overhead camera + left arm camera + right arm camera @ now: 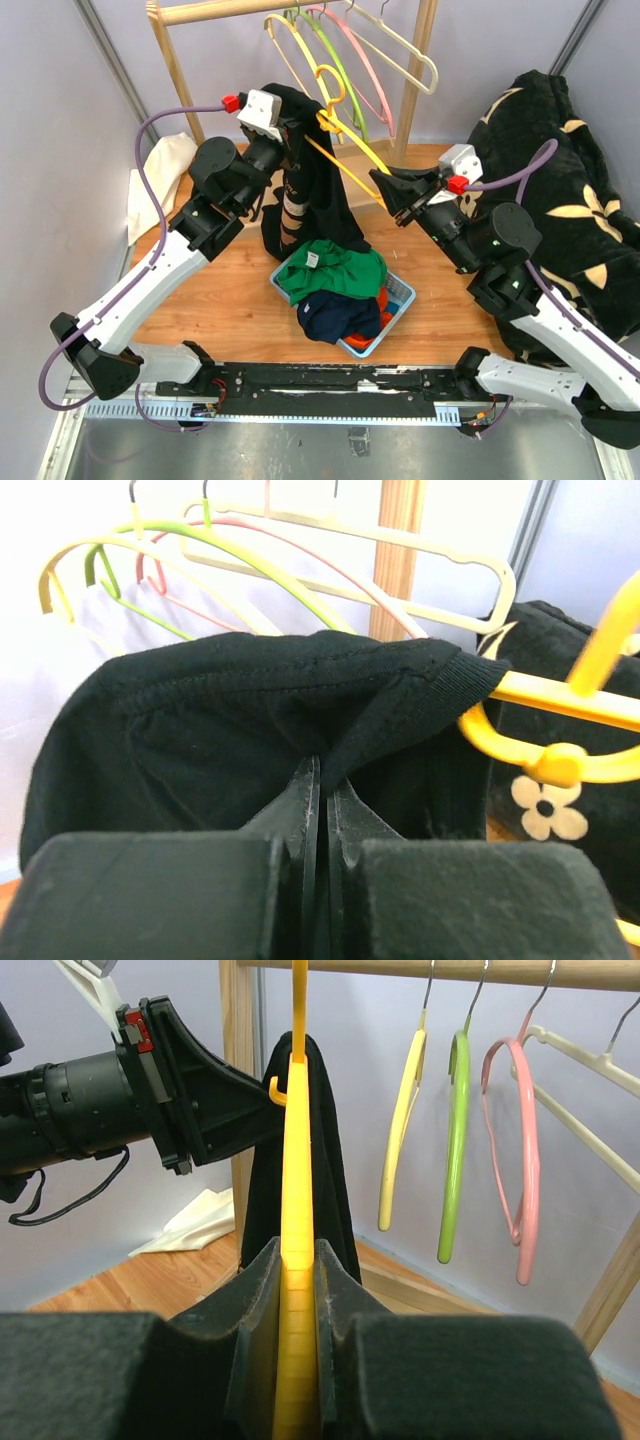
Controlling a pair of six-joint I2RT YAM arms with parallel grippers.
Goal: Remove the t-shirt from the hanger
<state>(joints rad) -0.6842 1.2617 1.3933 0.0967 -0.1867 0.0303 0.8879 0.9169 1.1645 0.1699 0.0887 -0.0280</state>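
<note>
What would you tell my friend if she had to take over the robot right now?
Left gripper: shut on a fold of the black t-shirt, close to a hemmed edge.
Right gripper: shut on the yellow hanger, held out in front of the rack.
Where things are: the shirt is draped on the hanger, with one hanger arm poking out of the fabric. A blue laundry basket of clothes sits on the table below.
Done: both grips are set.
Left: pull the shirt clear of the hanger, then probably drop it in the basket.
</note>
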